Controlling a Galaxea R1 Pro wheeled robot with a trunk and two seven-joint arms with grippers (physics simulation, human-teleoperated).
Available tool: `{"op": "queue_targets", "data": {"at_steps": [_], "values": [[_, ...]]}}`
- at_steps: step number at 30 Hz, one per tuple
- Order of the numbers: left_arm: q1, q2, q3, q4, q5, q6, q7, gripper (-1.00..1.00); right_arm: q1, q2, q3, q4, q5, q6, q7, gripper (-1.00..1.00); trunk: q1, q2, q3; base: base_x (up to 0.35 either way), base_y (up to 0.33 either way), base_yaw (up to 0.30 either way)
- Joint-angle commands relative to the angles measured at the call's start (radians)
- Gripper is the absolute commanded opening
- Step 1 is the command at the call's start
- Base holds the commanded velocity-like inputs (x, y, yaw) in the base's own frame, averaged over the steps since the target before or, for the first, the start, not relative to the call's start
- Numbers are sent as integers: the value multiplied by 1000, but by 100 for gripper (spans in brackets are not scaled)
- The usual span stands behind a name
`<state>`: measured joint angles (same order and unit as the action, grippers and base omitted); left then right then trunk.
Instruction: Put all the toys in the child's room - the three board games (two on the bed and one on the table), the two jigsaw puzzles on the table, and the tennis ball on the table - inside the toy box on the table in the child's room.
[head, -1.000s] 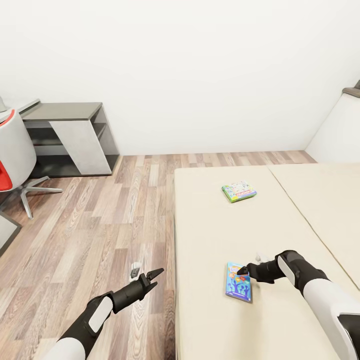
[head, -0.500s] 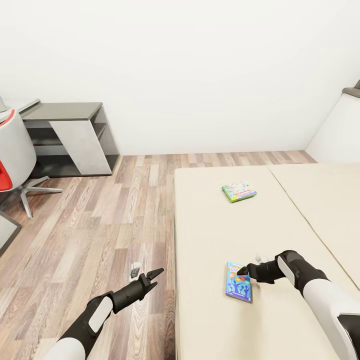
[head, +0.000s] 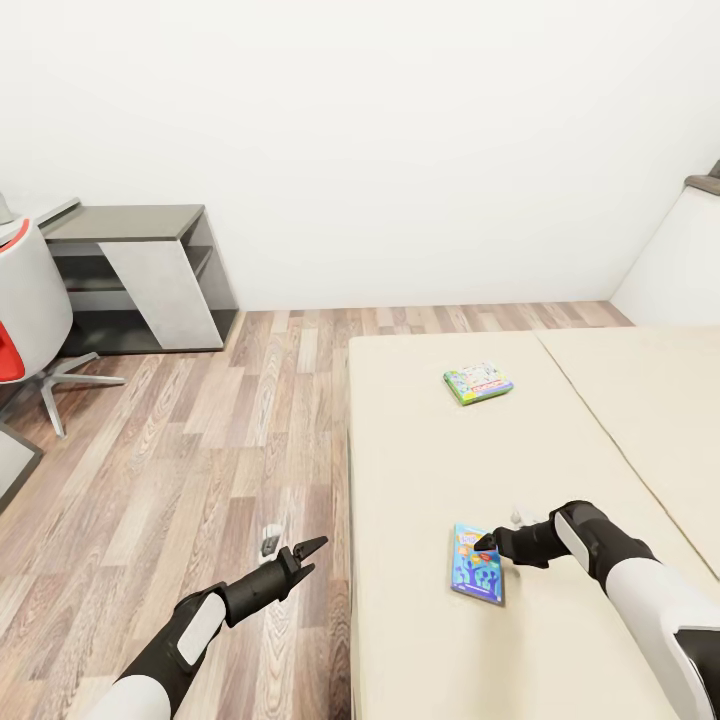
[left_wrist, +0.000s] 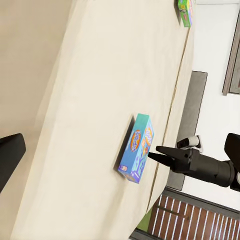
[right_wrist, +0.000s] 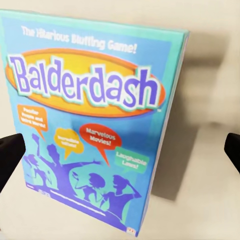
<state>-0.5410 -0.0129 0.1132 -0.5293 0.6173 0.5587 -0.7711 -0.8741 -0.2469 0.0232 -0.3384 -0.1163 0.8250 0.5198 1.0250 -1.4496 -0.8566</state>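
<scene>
On the cream bed (head: 560, 640) lies a small blue board game (head: 477, 563), a Balderdash box (right_wrist: 85, 125) with cartoon figures. My right gripper (head: 487, 543) hovers open just over the box's edge, a fingertip (right_wrist: 10, 156) on each side in the right wrist view. Farther up the mattress rests the white-and-green Monopoly box (head: 478, 383). My left gripper (head: 308, 552) hangs open above the wood floor beside the bed, holding nothing. The left wrist view looks across the mattress at the blue box (left_wrist: 138, 148) and the right gripper (left_wrist: 154, 152). The toy box, jigsaw puzzles and tennis ball are out of view.
The table's dark-grey side cabinet (head: 140, 270) stands against the white wall at far left. A grey swivel chair with a red cushion (head: 25, 320) sits in front of it. Wood plank floor (head: 200, 440) lies between the cabinet and the bed.
</scene>
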Motion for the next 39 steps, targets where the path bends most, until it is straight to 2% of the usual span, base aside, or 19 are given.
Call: {"op": "queue_targets", "data": {"at_steps": [1, 10, 25, 39], "values": [[0, -1, 5, 0, 1, 7, -2, 100, 0, -1, 3, -1, -10, 6, -3, 100, 0, 0, -1, 0, 0, 0], [0, -1, 5, 0, 1, 7, -2, 100, 0, 0, 3, -1, -10, 6, -2, 100, 0, 0, -1, 0, 43, 0], [0, -1, 5, 0, 1, 7, -2, 100, 1, 0, 1, -1, -14, 6, 1, 100, 0, 0, -1, 0, 190, 0], [0, -1, 5, 0, 1, 6, -2, 100, 1, 0, 0, -1, -15, 7, 4, 100, 0, 0, -1, 0, 39, 0]]}}
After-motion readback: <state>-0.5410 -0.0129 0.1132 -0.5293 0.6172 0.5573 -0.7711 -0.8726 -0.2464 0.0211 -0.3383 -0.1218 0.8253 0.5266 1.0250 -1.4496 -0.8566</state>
